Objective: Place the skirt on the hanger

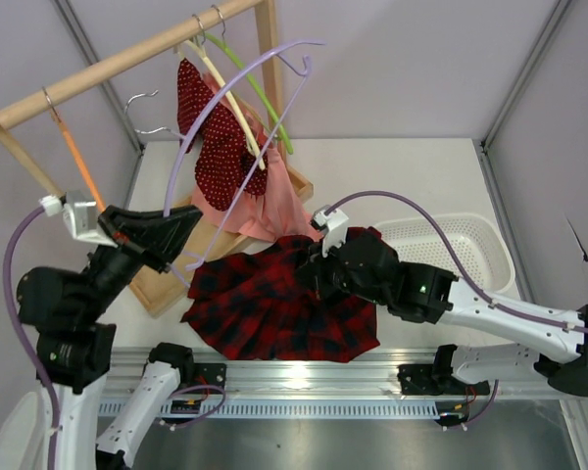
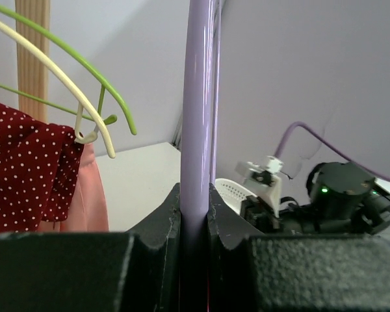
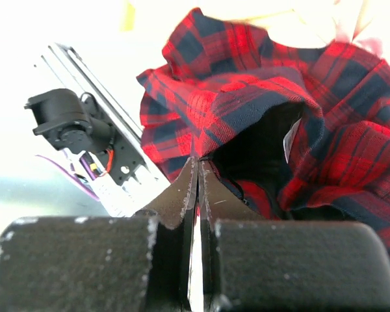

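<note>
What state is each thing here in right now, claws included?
skirt: heaped on table, edge pinched, not yet hung.
lavender hanger: off the rail, held aloft, bare.
left claw: shut on lavender hanger.
right claw: shut on skirt.
dotted garment: hanging on rail.

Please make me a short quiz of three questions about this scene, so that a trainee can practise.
1. True or false: the left gripper is shut on the lavender hanger.
2. The right gripper pinches: A) the plaid skirt, B) the white basket, C) the orange hanger?
3. Where does most of the skirt lie?
Key: 1 true; 2 A; 3 on the table.
</note>
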### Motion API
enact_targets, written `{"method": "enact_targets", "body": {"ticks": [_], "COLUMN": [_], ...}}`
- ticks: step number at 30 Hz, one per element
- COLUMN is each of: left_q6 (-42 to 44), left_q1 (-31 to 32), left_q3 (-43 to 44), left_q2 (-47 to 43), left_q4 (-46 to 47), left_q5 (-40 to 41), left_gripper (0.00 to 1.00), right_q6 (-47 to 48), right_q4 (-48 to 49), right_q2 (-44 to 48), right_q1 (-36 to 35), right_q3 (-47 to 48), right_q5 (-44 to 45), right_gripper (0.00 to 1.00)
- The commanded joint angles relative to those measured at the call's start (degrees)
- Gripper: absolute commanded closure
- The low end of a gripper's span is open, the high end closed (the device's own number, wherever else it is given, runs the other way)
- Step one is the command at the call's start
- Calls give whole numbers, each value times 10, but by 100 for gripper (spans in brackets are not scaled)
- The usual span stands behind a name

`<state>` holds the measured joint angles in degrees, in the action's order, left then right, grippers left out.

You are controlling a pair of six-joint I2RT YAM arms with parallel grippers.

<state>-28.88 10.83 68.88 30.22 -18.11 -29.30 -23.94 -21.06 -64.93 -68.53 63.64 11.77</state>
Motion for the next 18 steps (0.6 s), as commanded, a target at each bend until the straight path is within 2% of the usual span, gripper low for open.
{"method": "enact_targets", "body": {"ticks": [1,6,8,9,10,11,13,14,18], "left_q6": [-49,-51,-29,-16,-6,13,23,26,22], "left_q1": [-6,31,96,157,190,224,307,328,408], "left_q3": [-11,-25,-27,-29,-31,-36,-48,-57,-87], "left_q2": [29,65,84,91,99,106,125,130,156], "left_q4": [106,144,141,136,135,135,149,157,210], "left_q5": [-11,2,56,84,113,176,236,285,375], "left_gripper": [100,100,100,100,100,100,100,100,100], "right_q6": [1,21,30,34,36,40,45,49,54], "right_q4": [47,69,71,74,76,78,77,76,65], "right_q2": [29,29,28,29,28,29,29,30,45], "right_q1": [-8,-18,-22,-25,-27,-29,-34,-42,-63], "right_q3": [5,12,21,25,27,34,41,47,47], "right_q5": [28,8,5,4,1,1,3,7,44], "right_gripper": [100,100,100,100,100,100,100,100,100]}}
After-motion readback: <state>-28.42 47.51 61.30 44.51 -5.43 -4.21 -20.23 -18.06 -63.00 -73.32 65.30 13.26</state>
